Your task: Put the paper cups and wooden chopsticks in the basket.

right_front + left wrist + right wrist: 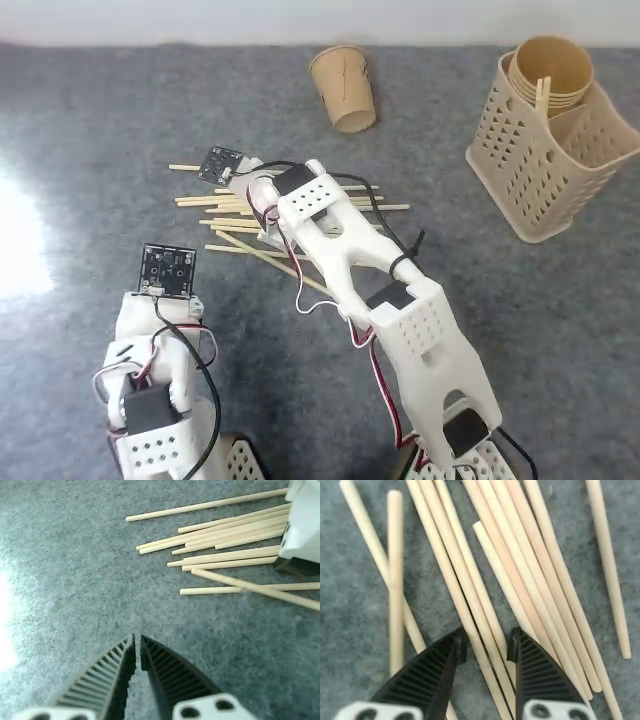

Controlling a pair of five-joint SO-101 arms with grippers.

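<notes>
Right claw point(487, 640) first: it's partly open, jaws spread a modest gap, sitting low over the pile of wooden chopsticks point(520, 580). Three sticks run through the gap between the jaws, with more fanned out on either side. Nothing is gripped, and I can't tell whether the tips touch the wood. From the high view I see the right arm point(340, 250) stretched out across the pile point(230, 215).

Left claw point(137, 640): jaws pressed together with only a hairline slit between them, holding nothing. It hangs over bare mat, short of the nearest stick ends point(230, 545). The left arm point(160, 370) sits tucked back at the near edge of the table.

The surface is a grey, felt-like mat point(100, 120), with a bright patch of glare point(15, 230) on the left side. The chopsticks lie loose in the middle, mostly parallel, with one long stick crossing them at an angle.

Containers now. One paper cup point(343, 88) lies on its side at the far edge, well apart from the pile. The basket point(550, 160) stands at the far right. A stack of cups point(548, 65) is nested in one compartment, and a couple of chopsticks point(543, 95) stand up near the divider; which compartment, I can't tell.
</notes>
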